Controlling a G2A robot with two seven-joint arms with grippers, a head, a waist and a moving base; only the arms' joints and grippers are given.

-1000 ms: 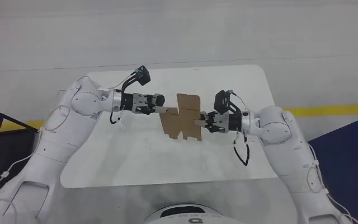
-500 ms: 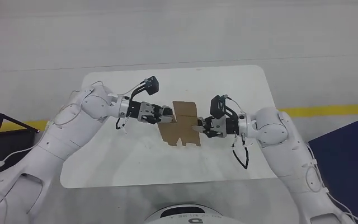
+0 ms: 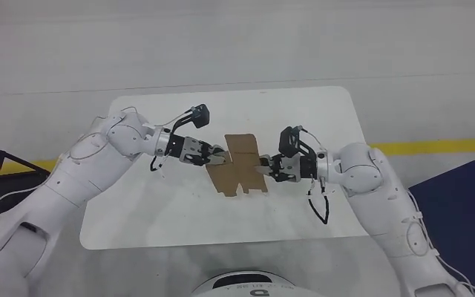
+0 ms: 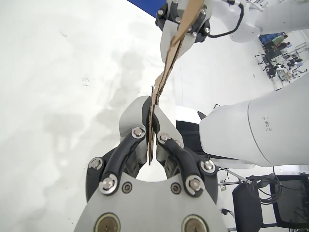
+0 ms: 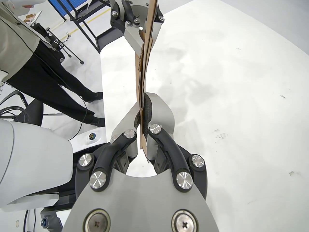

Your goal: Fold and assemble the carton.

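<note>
The flattened brown carton (image 3: 237,165) was held above the middle of the white counter (image 3: 148,215), spanning the space between the two arms. The left gripper (image 3: 220,156) was clamped on the carton's left edge. In the left wrist view its pads (image 4: 144,114) pressed against both faces of the cardboard, and the sheet ran edge-on between them. The right gripper (image 3: 260,168) pinched the opposite edge in the same way. In the right wrist view its fingers (image 5: 161,112) were closed on the cardboard, which stretched away toward the other gripper.

From above, the carton's broad face was turned up toward the camera. Its notched flaps pointed toward the robot, and a squarer panel lay on the far side. The cardboard layers lay flat against one another — only a slight gap showed between them near the right gripper in the left wrist view. In both wrist views the carton hung off the counter, and a faint shadow lay on the surface beneath it.
</note>
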